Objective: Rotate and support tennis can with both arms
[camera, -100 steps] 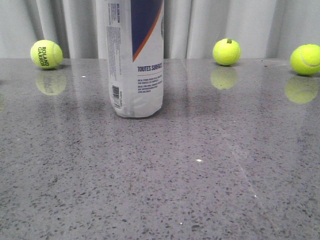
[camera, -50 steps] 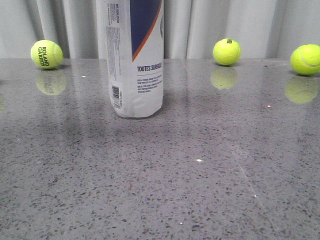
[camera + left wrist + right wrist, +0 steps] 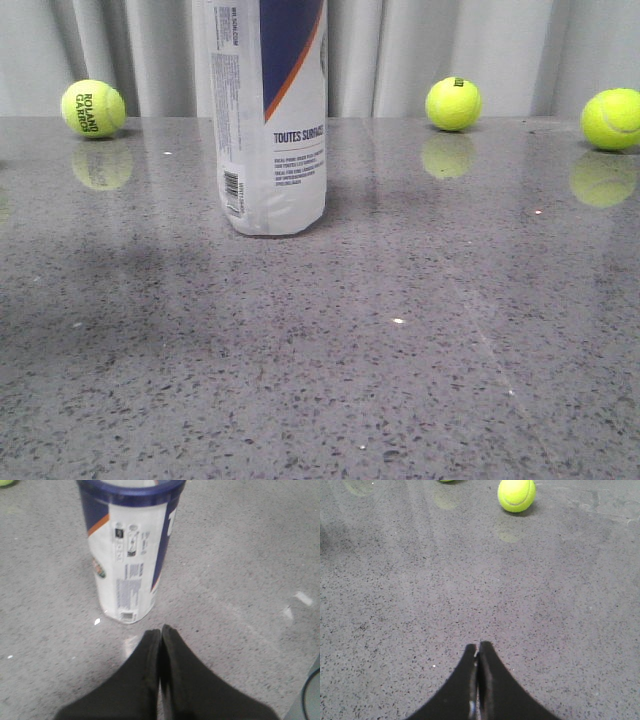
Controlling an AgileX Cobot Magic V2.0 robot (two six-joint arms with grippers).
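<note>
Can point(image 3: 268, 120) standing upright on grey table point(image 3: 400, 380), left of centre; left gripper point(image 3: 160, 632) hovering near can, well above table, fingers pressed together, gripping nothing; right gripper point(image 3: 477, 650) clenched too, empty, hanging over bare table; ball point(image 3: 516, 494) lying well beyond.

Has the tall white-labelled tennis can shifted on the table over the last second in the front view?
No: the tall white-labelled clear plastic tennis can has kept its place, no nearer the "Roland Garros" yellow-green tennis ball, which stayed put. It stands upright on the grey speckled table.
</note>
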